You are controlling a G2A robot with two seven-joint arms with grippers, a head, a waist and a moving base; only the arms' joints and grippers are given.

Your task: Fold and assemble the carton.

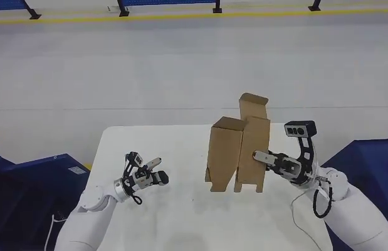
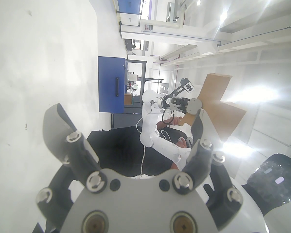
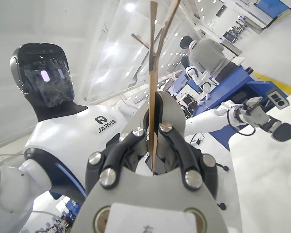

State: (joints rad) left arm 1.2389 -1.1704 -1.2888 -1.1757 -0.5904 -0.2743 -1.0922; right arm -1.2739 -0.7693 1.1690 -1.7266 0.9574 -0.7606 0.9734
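A brown cardboard carton is held in the air above the white table, part unfolded, with loose flaps at its top and bottom. My right gripper is shut on the carton's right-hand panel; in the right wrist view the cardboard edge runs straight between its fingers. My left gripper hovers open over the table's left part, well clear of the carton, with nothing between its fingers. The left wrist view shows the carton farther off, held by the other gripper.
The table's rounded far-left corner and left edge lie close to my left arm. Blue cabinets stand beside the table on both sides. Pale floor with a yellow line lies beyond.
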